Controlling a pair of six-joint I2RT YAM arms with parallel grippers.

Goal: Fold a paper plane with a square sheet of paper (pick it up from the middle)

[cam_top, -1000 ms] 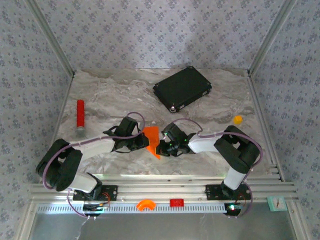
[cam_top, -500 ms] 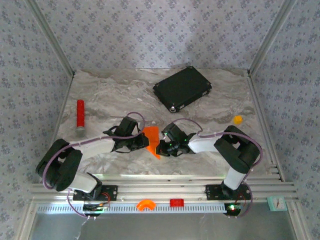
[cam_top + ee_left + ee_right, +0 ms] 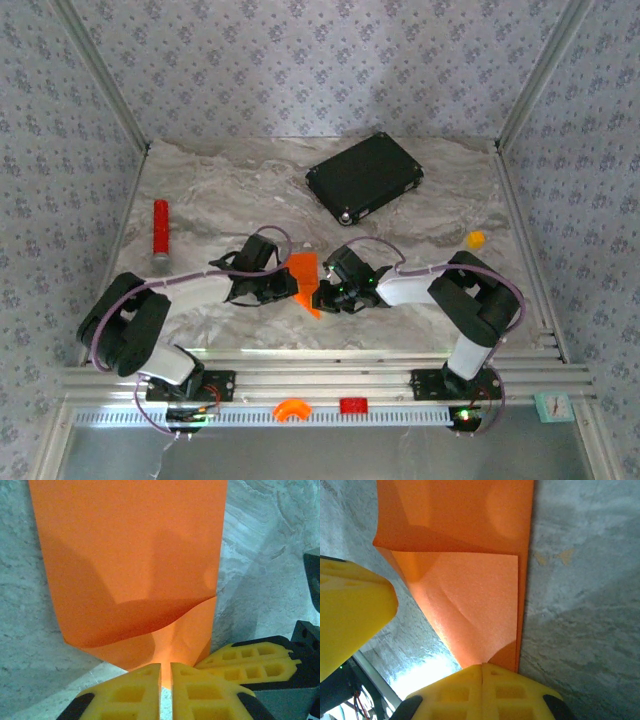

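Square sheet of paper (image 3: 303, 272), folded over, mid-crease: my right gripper (image 3: 481, 666) clamps one edge, left gripper (image 3: 166, 666) is still slightly open at the paper; next, I must flatten the fold.

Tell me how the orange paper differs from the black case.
Colour: the orange paper is bright orange, the black case is black. Size: the paper looks smaller than the case. State: the paper is folded over and pinched by the right gripper; the case lies flat on the table, untouched.
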